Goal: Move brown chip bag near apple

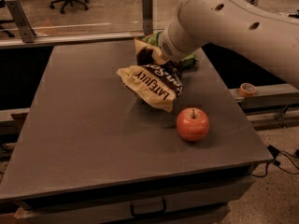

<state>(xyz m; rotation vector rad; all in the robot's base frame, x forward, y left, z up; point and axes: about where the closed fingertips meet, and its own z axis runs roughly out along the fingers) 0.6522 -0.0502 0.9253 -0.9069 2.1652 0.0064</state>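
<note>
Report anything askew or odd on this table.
Only the brown chip bag stands out: crumpled and tilted at the gripper, behind and left of the apple. Nothing spilled.

Brown chip bag [150, 85]: crinkled, dark brown and cream, "LATE JULY" lettering upside down. It sits tilted, just above frame centre, with its upper end at the gripper [163, 63].

Apple [192, 124]: red-orange, upright, dark stem up. It lies lower right of the bag, near but not touching.

Smooth white arm [233, 27], gripper [164, 65] over table [84, 125]
</note>
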